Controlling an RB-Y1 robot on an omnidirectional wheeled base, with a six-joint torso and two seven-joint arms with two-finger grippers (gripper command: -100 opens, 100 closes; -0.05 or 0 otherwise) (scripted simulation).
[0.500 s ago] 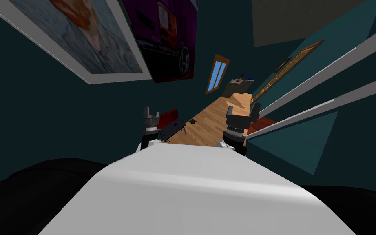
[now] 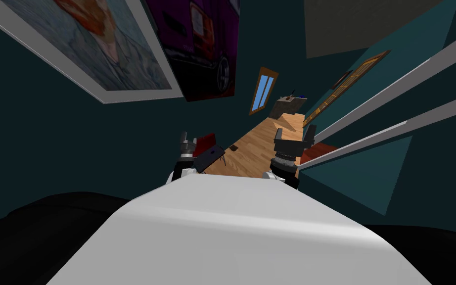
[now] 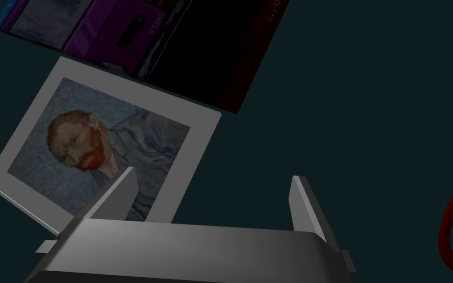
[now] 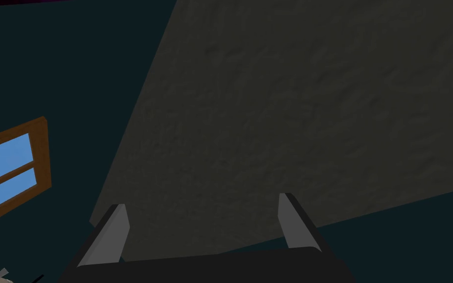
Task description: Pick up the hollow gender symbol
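Loop, red, edges left wrist view beside spread left claw.

Wall to my left: framed portrait nearest, poster just beyond it. Far end: window left of cabinet. Floor strip runs ahead between walls. My left gripper and right gripper ahead of me, well apart. Slab just beside left gripper, toward centre; small item on floor beyond slab. Door on right wall.
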